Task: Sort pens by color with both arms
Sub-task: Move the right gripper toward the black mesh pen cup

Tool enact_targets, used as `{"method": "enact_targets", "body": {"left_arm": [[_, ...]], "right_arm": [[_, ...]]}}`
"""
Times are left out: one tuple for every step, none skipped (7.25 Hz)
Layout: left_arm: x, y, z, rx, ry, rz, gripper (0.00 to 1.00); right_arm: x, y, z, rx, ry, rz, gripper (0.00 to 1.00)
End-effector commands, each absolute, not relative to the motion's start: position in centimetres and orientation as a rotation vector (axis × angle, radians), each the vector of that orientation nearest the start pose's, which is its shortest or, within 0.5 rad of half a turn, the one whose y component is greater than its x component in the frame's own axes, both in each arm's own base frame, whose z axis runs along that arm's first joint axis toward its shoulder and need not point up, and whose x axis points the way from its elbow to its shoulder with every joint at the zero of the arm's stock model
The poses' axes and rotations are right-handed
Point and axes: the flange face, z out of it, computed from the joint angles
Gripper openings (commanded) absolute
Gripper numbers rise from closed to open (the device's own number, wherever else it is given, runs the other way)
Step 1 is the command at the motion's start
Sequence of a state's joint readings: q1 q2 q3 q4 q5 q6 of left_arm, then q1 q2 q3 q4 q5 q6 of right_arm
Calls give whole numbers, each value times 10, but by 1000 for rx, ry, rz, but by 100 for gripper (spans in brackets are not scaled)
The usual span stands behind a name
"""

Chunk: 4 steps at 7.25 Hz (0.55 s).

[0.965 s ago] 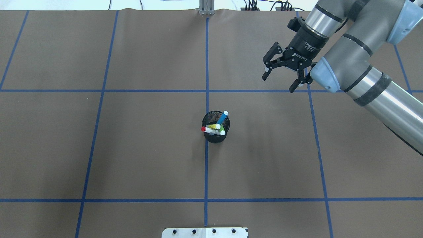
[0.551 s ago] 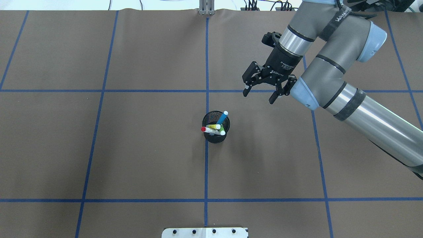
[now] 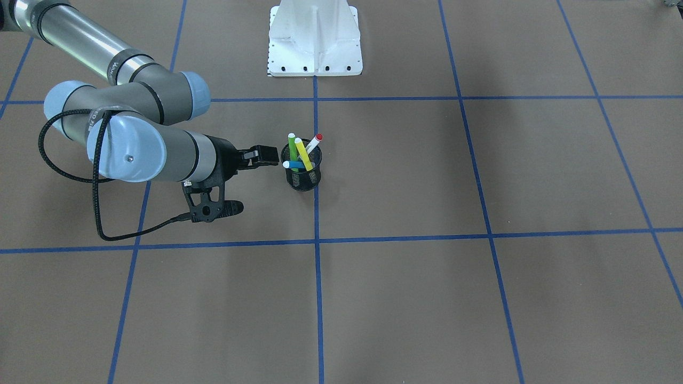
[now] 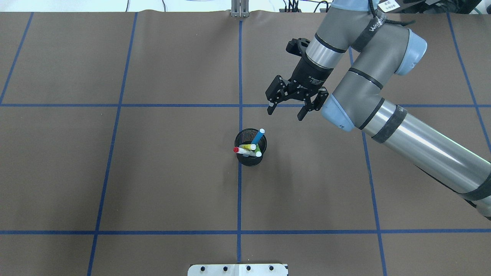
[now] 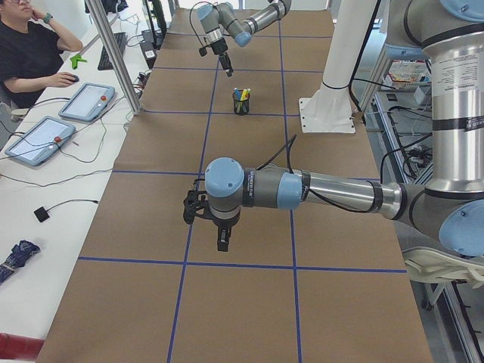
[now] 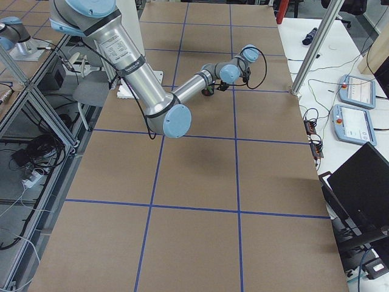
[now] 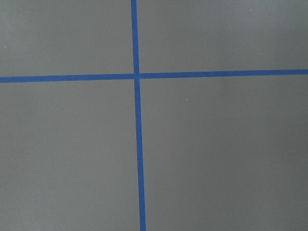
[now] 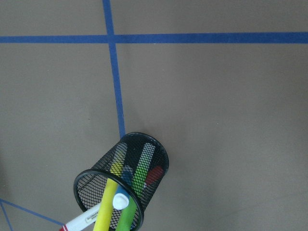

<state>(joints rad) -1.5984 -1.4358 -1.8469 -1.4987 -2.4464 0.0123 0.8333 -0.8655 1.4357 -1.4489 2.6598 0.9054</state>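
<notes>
- Standing just beyond the robot's white base, the black mesh cup sits upright on the brown surface, right on the blue tape line that runs down the middle.
- All four pens are in that cup. The blue pen leans away from the robot and toward its right. The yellow pen tilts toward its right and the white pen with red cap toward its left, and the green pen stands among them.
- Farther out, beyond the cup and toward the robot's right, hangs the right hand. It is released, its two fingers spread wide with nothing between them.
- That hand is apart from every pen; the pale end of the blue pen is the one nearest it. Its wrist camera looks down on the cup at the lower left, with the pens poking out.
- Off to the robot's left, well apart from the cup, the left hand hangs over bare surface. It shows only from the side, so I cannot tell whether it is released or clenched.
</notes>
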Motion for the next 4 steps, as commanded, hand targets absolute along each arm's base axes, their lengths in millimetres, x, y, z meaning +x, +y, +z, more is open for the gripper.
{"method": "enact_targets", "body": {"left_arm": [[-69,-433,585,82,876,16,100],[-69,-434,585,83,874,17,100],[-69,-434,585,83,874,17,100],[-69,-434,585,83,874,17,100]], "right_arm": [[-457,-557,253,-324,-1176,-258,99],[-465,-562,255,-313,-1186,-271,99],[-465,-562,252,-299,-1197,-282,99],[-467,-560,251,-295,-1201,-289,99]]}}
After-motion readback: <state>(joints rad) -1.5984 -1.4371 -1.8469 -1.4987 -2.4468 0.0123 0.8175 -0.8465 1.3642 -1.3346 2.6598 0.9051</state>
